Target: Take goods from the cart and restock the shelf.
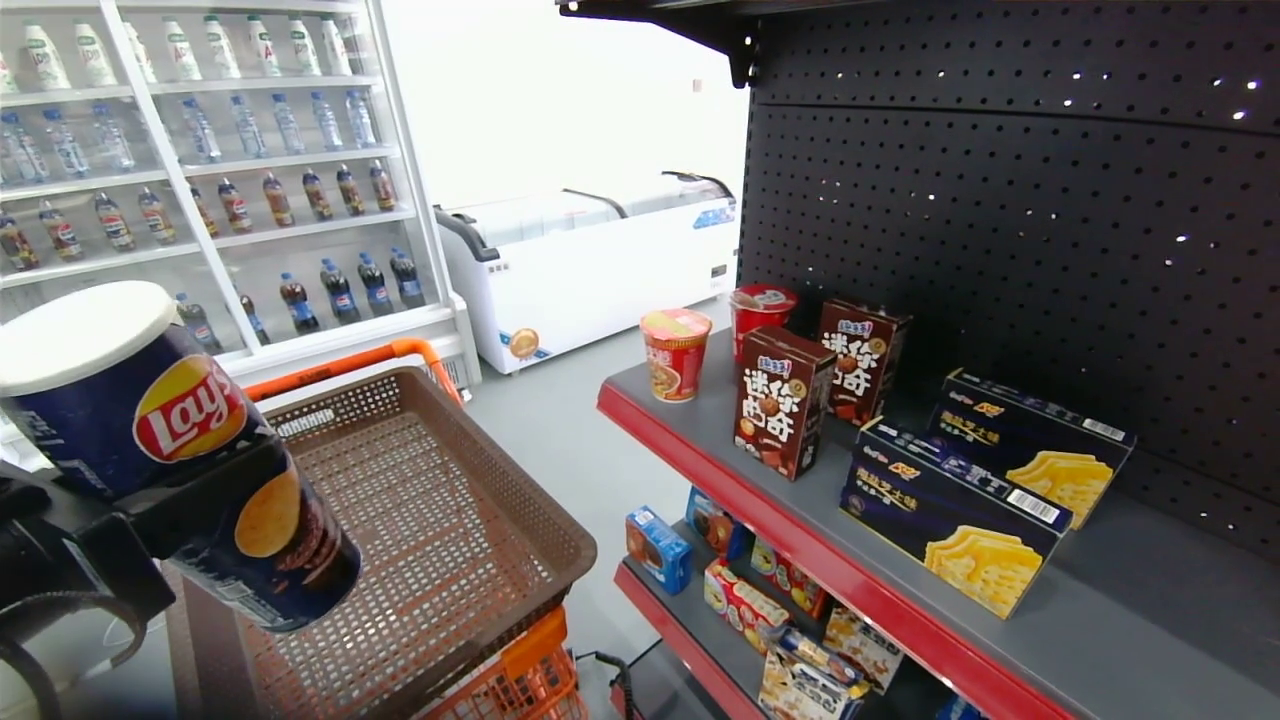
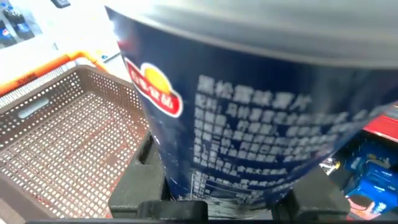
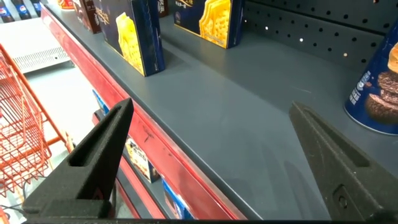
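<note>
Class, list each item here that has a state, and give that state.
chip can, lid on, tilted, gripped.
left gripper, fingers shut on the chip can.
right gripper, fingers open over the shelf.
basket, empty.
noodle cups, upright, sealed.
brown boxes, upright, closed.

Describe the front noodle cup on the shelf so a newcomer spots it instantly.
Find the grey shelf with the red front edge, against the black pegboard. At its end nearest the white freezer, beside the brown boxes, stand two cups. The noodle cup you want is nearer the edge, with a pale pink-yellow lid; the red cup behind is red-lidded.
</note>
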